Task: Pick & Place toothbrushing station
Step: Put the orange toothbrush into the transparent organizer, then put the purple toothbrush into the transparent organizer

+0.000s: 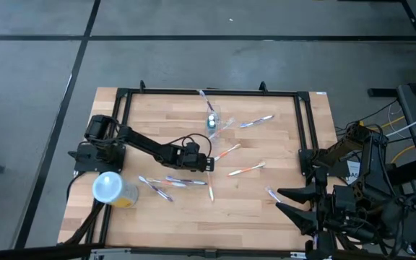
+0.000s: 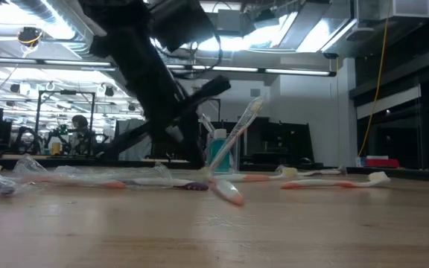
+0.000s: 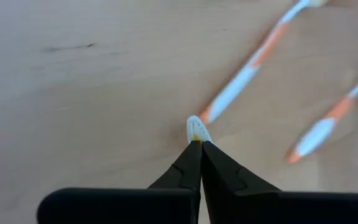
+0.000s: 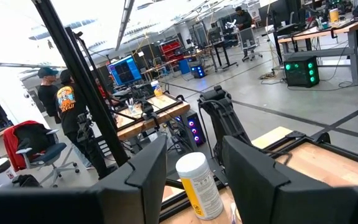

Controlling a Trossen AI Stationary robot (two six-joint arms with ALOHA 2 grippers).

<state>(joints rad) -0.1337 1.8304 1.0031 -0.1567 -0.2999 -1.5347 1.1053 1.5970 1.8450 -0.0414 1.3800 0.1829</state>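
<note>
Left claw [image 1: 209, 164] sits near the middle of the counter [image 1: 280, 209], jaws pinched together on the end of an orange-white toothbrush [image 3: 197, 129], whose handle end points toward the camera in the low view; the clear toothbrushing station [image 1: 214, 119] lies toward the counter's far edge, beyond that claw, holding a blue item. Right claw [image 1: 284, 201] waits at the counter's right edge, jaws apart, holding nothing; yellow tub [image 1: 114, 189] stands near the left arm's base.

Bright overhead strip lights [image 2: 274, 30], glare; left wrist view motion-blurred; shadows soft.
</note>
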